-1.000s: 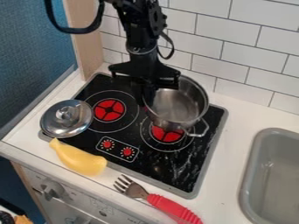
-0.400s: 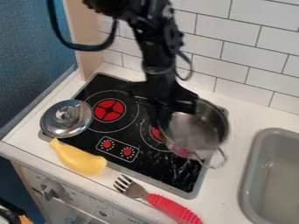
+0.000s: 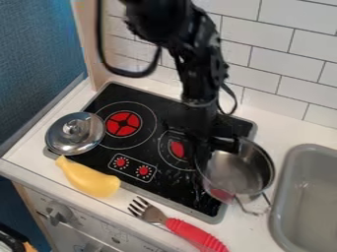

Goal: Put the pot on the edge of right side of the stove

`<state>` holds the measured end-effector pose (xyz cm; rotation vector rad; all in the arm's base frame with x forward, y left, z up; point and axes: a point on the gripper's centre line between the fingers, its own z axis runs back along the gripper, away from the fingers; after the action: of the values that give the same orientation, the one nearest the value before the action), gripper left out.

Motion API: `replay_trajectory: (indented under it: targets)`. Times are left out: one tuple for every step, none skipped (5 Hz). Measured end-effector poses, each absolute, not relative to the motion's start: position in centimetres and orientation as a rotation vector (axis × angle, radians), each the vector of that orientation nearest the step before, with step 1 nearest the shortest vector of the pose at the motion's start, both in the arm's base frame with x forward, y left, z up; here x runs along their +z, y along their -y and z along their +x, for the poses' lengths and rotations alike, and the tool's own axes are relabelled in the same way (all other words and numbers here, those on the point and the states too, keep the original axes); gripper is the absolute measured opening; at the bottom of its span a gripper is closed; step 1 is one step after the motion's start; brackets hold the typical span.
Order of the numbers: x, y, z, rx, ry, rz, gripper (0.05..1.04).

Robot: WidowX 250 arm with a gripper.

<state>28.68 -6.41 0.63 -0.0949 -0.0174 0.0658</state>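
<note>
At the right side of the black stove (image 3: 176, 186), the gripper (image 3: 204, 156) has its jaws clamped on the pot (image 3: 242, 173); white tiles (image 3: 263, 56) cover the wall behind.

The arm (image 3: 199, 74) and pot (image 3: 238, 172) have shifted from the burner (image 3: 177, 149) to the stove's right edge (image 3: 219, 212).

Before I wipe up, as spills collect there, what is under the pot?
The stove shows left of the pot, white counter right of it; the pot hides what lies directly beneath, including part of the stove's edge.
</note>
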Motion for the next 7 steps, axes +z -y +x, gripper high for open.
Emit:
replay_trajectory:
  targets:
    - [-0.5, 6.8, 30.0, 0.057, 0.004, -0.091, 0.073]
    - [-0.6, 7.7, 31.0, 0.017, 0.012, -0.067, 0.102]
    - [-0.8, 8.1, 30.8, 0.002, 0.017, -0.090, 0.274]
    - [-0.7, 7.9, 30.1, -0.005, 0.020, -0.055, 0.554]
    - [0.3, 8.1, 30.3, 0.003, 0.037, -0.105, 0.854]
    - [1.2, 7.7, 30.6, 0.047, 0.037, -0.050, 1.006]
    - [2.5, 7.8, 31.1, 0.055, 0.043, 0.045, 1.001]
